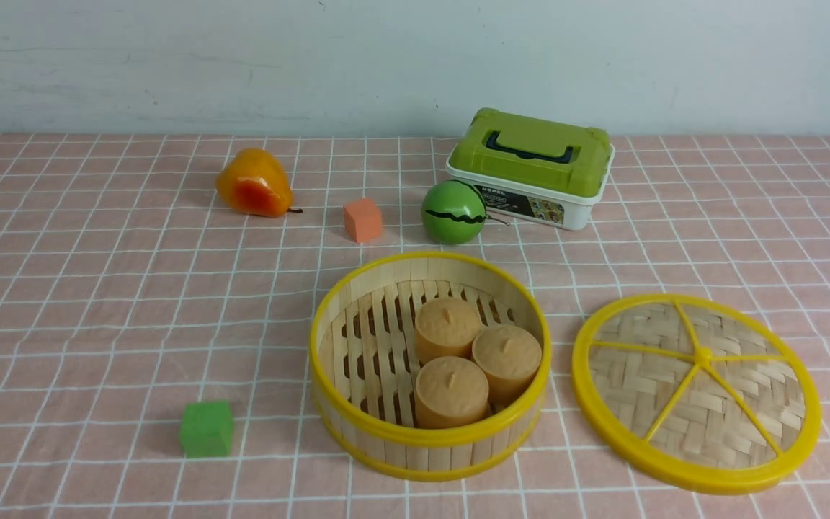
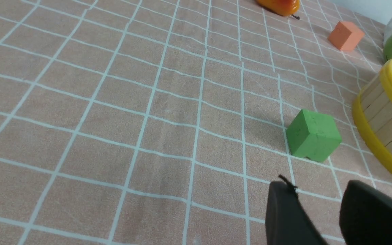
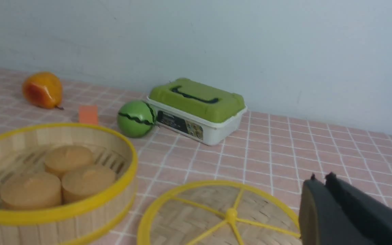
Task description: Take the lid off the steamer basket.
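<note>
— Checking the job: any sign of the lid (image 1: 696, 393) resting on the basket (image 1: 422, 455)?

— None. Found lying flat on the checked cloth, fully apart from the basket, spokes and centre knob facing up. From the right wrist, seen just ahead of and below the right gripper (image 3: 321, 178), close to it.

— And the basket?

— Sits open, farther from that gripper, past the lid and toward the robot's left. Holds three tan cakes (image 1: 507, 355), plainly uncovered.

— Holding anything on the right?

— Nothing. Pinched closed on air, clear of the lid's yellow rim.

— And on the left?

— Parted jaws on the left gripper (image 2: 318, 190), with nothing between them. Hovers low over the cloth, with a green block (image 2: 313, 135) just ahead and the basket's wall near, off to one side beyond the block.

— So, finished?

— Looks finished, judging by the layout: taken off, set down beside the basket, let go. Probably nothing left except pulling the arms back. Hard to say how far back already, with neither gripper showing in the front view.
</note>
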{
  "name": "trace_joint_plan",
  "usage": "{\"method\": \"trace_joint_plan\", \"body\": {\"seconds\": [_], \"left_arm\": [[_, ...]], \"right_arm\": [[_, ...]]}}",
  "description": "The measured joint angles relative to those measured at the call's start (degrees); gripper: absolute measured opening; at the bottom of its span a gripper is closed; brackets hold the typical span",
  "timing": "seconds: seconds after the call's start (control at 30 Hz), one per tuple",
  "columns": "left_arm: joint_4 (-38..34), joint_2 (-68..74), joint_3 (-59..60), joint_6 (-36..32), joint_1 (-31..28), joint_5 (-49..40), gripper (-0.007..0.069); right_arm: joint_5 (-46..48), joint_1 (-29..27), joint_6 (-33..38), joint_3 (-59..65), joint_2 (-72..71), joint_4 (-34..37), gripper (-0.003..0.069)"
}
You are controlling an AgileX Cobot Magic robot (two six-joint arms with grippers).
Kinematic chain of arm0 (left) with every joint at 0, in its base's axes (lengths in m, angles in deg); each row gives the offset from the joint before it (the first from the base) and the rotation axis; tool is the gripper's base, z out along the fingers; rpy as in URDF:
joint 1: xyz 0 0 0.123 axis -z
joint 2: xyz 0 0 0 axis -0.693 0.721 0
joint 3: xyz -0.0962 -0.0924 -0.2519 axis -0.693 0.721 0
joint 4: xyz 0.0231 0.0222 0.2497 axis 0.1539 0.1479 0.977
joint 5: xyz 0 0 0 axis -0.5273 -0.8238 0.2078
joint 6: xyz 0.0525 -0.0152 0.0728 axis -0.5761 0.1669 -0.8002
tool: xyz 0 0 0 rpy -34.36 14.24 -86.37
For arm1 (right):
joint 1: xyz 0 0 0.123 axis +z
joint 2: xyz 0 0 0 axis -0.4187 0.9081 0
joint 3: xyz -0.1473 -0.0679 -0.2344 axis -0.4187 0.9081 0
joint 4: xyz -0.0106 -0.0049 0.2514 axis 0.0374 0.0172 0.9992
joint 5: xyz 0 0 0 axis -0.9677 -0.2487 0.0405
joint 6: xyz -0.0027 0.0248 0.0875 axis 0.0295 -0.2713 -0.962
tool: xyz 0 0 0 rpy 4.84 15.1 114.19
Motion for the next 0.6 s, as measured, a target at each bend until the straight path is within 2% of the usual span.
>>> {"method": "trace_joint_plan", "body": {"seconds": [0.07,0.13,0.17,0.37,0.47,0.6], "left_arm": [[0.00,0.00,0.00,0.00,0.00,0.00,0.0239],[0.00,0.00,0.00,0.00,0.00,0.00,0.0239],[0.00,0.00,0.00,0.00,0.00,0.00,0.0239],[0.00,0.00,0.00,0.00,0.00,0.00,0.0239],[0.00,0.00,0.00,0.00,0.00,0.00,0.0239],[0.00,0.00,0.00,0.00,0.00,0.00,0.0239]], "right_arm": [[-0.82,-0.94,-2.39,4.43,-2.57,-4.56,0.0002],[-0.88,-2.93,-9.50,8.61,-4.65,-8.30,0.0004],[-0.83,-3.09,-10.19,8.89,-4.96,-8.61,0.0004],[5.66,-5.13,-32.11,10.96,-8.43,-18.98,0.0004],[8.98,-5.13,-35.97,10.97,-8.43,-20.53,0.0004],[11.28,-5.13,-37.27,10.84,-8.43,-20.80,0.0002]]}}
